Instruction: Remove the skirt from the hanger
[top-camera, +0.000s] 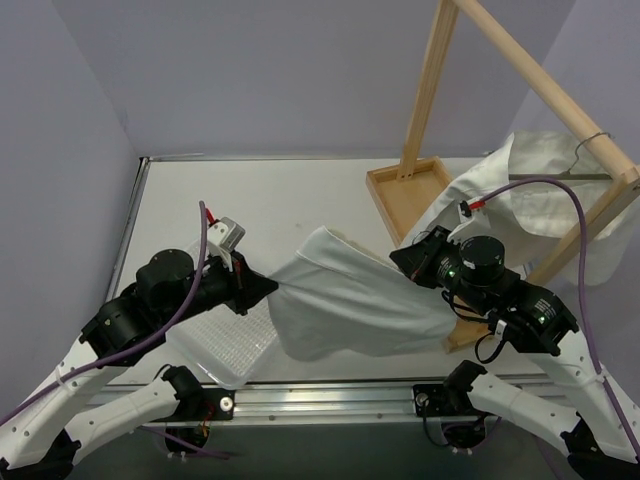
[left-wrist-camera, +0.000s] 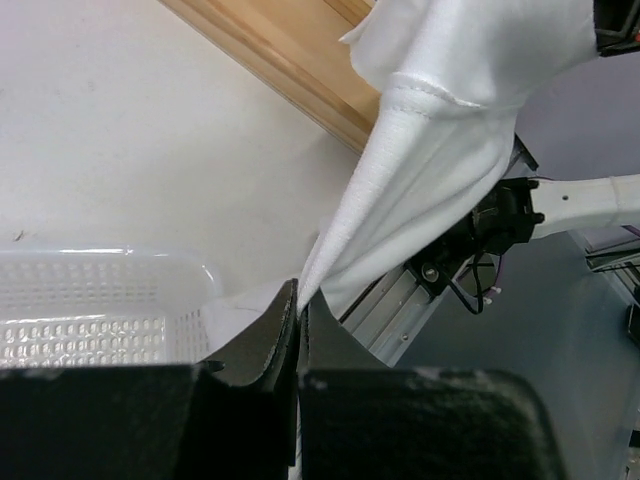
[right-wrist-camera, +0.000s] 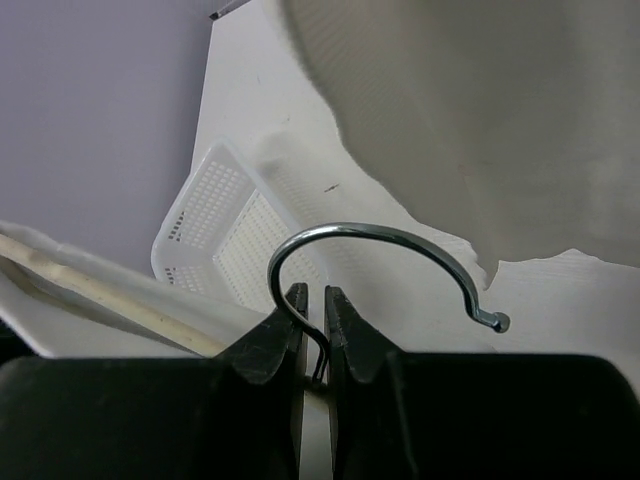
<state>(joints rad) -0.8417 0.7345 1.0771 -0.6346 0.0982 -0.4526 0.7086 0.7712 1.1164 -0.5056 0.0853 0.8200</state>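
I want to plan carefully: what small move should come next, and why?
Probably ease the left gripper leftward, away from the hanger: its jaws are shut on the skirt, the right gripper pinches the hanger's hook, and the skirt spans between them.

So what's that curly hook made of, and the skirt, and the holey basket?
The hook looks like thin metal wire, shiny grey. The skirt is soft white cloth with a stitched hem. The basket is probably white plastic, moulded with little holes.
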